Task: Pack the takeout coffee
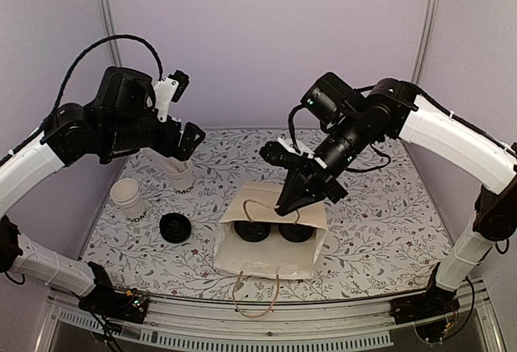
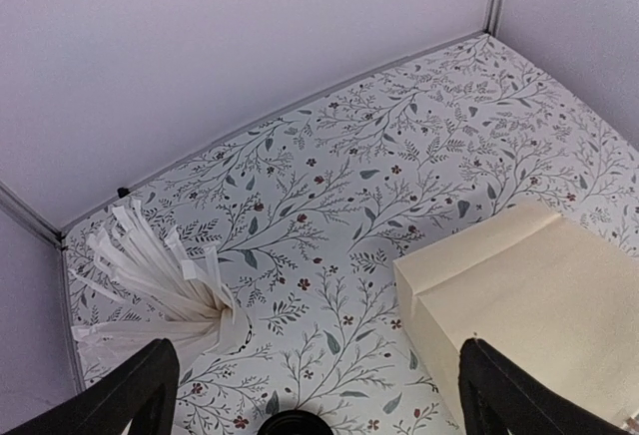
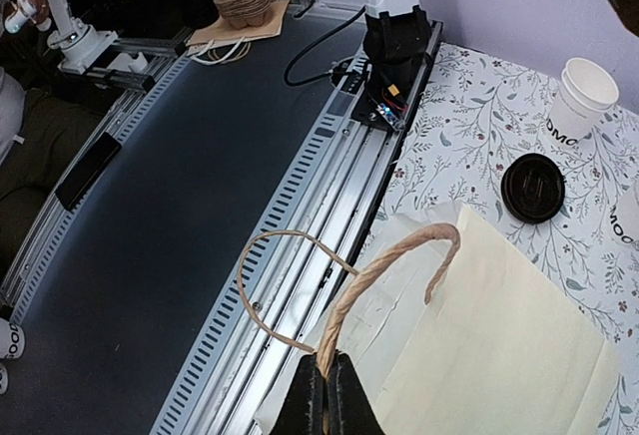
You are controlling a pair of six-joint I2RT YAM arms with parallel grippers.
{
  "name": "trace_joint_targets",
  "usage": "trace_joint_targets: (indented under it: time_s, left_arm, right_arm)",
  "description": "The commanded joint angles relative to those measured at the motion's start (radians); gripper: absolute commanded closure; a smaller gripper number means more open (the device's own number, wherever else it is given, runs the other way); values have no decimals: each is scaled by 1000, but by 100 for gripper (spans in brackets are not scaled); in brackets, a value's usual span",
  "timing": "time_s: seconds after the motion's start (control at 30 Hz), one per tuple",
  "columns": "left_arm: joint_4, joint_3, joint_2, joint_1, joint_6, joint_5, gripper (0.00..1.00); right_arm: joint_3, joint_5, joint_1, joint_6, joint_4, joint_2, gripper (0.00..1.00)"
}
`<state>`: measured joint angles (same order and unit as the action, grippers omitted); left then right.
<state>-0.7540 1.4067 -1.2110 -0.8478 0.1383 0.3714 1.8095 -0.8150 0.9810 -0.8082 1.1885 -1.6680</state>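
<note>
A cream paper bag lies open on its side in the middle of the table. Two black round lids of takeout coffee show inside its mouth; the cups behind them are hidden. My right gripper hangs over the bag's upper rim, shut on the bag's twisted paper handle, which arches up from the fingertips in the right wrist view. The other handle hangs loose at the front. My left gripper is open and empty, raised above the cup of white sticks, left of the bag.
A loose black lid lies flat on the floral table left of the bag. Behind it stand stacked lidless white cups and the cup of sticks. The slotted metal rail runs along the table's near edge.
</note>
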Motion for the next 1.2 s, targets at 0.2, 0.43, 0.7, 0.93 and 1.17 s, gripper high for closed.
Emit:
trace_joint_targets:
  time_s: [0.2,0.43,0.7,0.93,1.17]
  left_arm:
    - [-13,2,23,18,3,-48,0]
    - [-26,12,14,19,3,-80,0]
    - [-46,14,10,22,5,-106,0]
    - [-64,5,18,38,35,-55,0]
    - [-99,3,-13,102,89,-83,0]
  right_arm:
    - [45,-16,-63,57,-59,7,100]
    - [127,-26,-203,193,-138,-53,100]
    - [248,-64,-371,293,-205,-215,99]
    - [312,21,-468,403,-336,-305,95]
    - [339,105,-489,432,-389,-356,93]
